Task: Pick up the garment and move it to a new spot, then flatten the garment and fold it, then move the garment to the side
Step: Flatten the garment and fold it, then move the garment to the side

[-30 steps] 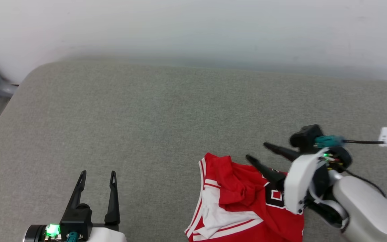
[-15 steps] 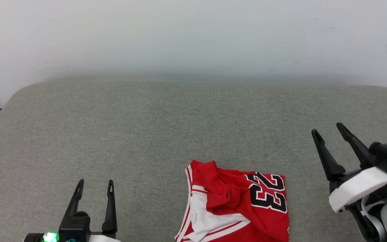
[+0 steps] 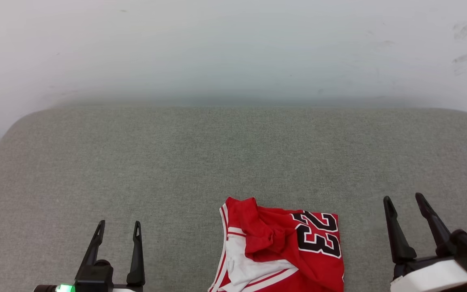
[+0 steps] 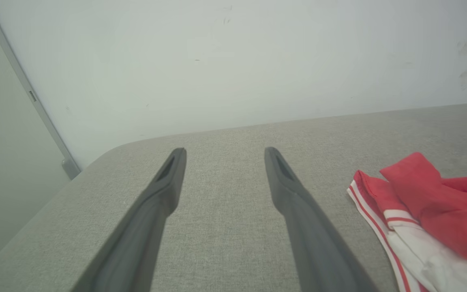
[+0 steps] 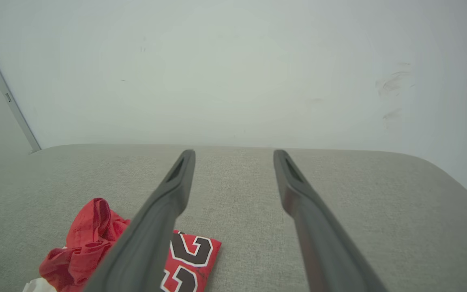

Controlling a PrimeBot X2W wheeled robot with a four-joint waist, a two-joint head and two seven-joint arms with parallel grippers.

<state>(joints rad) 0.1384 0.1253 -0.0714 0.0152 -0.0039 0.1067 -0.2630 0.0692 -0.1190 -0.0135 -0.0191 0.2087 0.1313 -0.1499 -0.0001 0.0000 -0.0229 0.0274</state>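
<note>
Left pincer (image 3: 119,223) spread, empty, lower left of grey cushion (image 3: 217,154). Crumpled red shirt (image 3: 274,239) at near edge between pincers, touching neither, nearer right. Right pincer (image 3: 403,197) spread, empty. Left wrist view: white sleeve (image 4: 424,259). Right wrist view: black numerals (image 5: 193,251).

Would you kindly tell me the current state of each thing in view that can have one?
garment: loosely folded and rumpled, number 23 showing, lying on the grey cushion, not held.
left gripper: jaws open, empty, apart from the garment.
right gripper: jaws open, empty, apart from the garment.
</note>
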